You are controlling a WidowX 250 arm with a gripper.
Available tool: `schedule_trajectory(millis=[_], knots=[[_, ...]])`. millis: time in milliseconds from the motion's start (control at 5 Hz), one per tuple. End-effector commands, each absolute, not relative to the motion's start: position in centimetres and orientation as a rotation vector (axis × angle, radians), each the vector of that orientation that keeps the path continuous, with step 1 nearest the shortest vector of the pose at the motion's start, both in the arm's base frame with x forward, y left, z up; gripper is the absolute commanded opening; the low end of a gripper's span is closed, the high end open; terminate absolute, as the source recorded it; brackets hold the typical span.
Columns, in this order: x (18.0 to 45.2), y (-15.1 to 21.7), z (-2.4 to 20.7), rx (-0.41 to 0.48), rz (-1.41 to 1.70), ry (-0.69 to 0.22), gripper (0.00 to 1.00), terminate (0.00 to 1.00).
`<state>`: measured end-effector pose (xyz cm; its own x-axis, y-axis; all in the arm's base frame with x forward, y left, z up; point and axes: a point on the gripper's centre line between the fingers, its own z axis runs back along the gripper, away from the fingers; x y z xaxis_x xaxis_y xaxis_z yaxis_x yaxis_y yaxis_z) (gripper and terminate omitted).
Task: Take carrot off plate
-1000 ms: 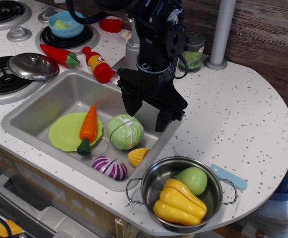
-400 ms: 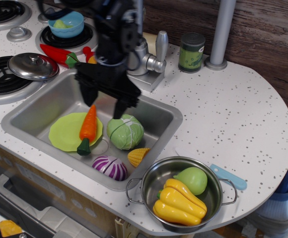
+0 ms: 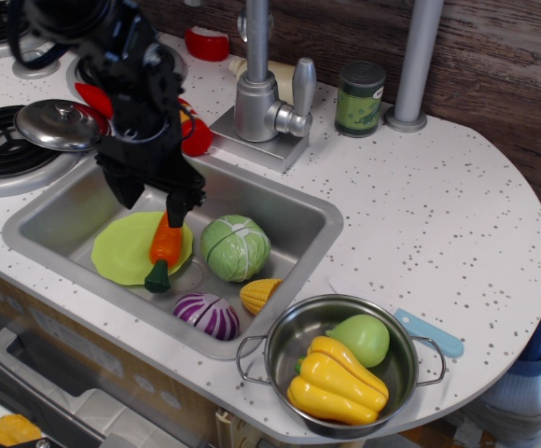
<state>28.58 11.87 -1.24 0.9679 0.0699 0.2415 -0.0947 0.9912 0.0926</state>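
The orange carrot (image 3: 165, 245) lies on the right side of the lime-green plate (image 3: 121, 250) in the sink, its dark green stem end hanging over the plate's front edge. My gripper (image 3: 154, 205) is open and hangs just above the carrot's thin far end, one finger (image 3: 127, 194) to the left over the plate and the other (image 3: 178, 207) at the carrot's top. It holds nothing.
In the sink (image 3: 280, 207) are also a green cabbage (image 3: 236, 247), a purple onion (image 3: 207, 315) and a corn piece (image 3: 260, 294). A pot (image 3: 340, 362) with yellow squash stands at the front right. A silver lid (image 3: 61, 124), a red bottle (image 3: 194, 135) and a faucet (image 3: 256, 79) are behind.
My arm has swung left across the sink, from above the cabbage to above the carrot's far end, and has come lower. The carrot and plate have not moved.
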Motion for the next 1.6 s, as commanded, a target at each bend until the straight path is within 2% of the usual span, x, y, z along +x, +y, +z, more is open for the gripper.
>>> schedule_trajectory(millis=[0,600,800,1200,1400], knots=[[28.2,12.9,-3.0,0.055,-0.001,-0.303,1.00,0.00],[29.1,14.0,-5.8,0.005,-0.069,-0.353,1.00,0.00],[29.2,13.8,-4.9,0.001,-0.063,-0.317,0.00,0.00],[29.7,15.4,0.5,0.124,-0.045,-0.237,0.00,0.00],[28.4,17.3,3.5,0.205,-0.069,-0.207,0.00,0.00]])
